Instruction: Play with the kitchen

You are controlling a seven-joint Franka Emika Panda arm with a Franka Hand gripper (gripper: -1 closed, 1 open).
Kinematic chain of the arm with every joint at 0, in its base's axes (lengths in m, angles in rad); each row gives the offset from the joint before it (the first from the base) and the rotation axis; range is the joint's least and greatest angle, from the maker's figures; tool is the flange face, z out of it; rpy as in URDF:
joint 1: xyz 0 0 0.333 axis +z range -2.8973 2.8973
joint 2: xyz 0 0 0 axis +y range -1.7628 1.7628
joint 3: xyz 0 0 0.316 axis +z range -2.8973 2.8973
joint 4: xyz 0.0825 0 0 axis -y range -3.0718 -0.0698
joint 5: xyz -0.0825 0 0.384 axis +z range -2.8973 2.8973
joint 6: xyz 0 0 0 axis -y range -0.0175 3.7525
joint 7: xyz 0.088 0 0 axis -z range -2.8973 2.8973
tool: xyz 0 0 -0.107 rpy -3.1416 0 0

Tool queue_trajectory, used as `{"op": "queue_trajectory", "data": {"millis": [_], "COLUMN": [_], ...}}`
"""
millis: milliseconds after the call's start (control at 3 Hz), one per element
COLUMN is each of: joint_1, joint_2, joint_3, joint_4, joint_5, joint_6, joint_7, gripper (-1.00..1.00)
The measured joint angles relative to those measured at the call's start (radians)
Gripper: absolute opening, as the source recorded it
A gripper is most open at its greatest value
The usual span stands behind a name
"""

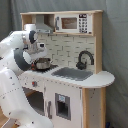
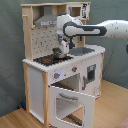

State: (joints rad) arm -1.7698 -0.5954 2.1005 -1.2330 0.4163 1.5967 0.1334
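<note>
The kitchen point(image 1: 75, 95) point(image 2: 37, 80) is a tall toy of pale wood and white panels, seen in both exterior views. It has a grey hood point(image 2: 46, 21), a black faucet point(image 1: 84, 59) over a grey sink point(image 1: 72, 74) and a red-ringed stovetop point(image 2: 47, 60). A small metal pot point(image 1: 42, 63) point(image 2: 60, 51) sits at the back of the stovetop. My gripper point(image 1: 39, 50) point(image 2: 62, 44) points down just above the pot, under the hood. The oven door point(image 2: 70, 102) hangs open at the front.
A toy microwave point(image 1: 72, 23) sits in the upper shelf. A grey curtain point(image 1: 115, 50) hangs behind the kitchen. The toy stands on a wooden floor point(image 2: 112, 107). My white arm point(image 2: 107, 29) reaches in across the counter.
</note>
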Motion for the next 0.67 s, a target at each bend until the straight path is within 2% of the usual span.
{"op": "queue_trajectory", "data": {"millis": [333,667], "joint_1": [-0.002,-0.002], "joint_2": [0.001,0.001], "joint_3": [-0.015,-0.016], "joint_4": [-0.003,-0.002], "joint_5": [0.000,0.000], "joint_6": [-0.001,-0.001], "joint_7": [0.013,0.013], "gripper": [-1.00,1.00]}}
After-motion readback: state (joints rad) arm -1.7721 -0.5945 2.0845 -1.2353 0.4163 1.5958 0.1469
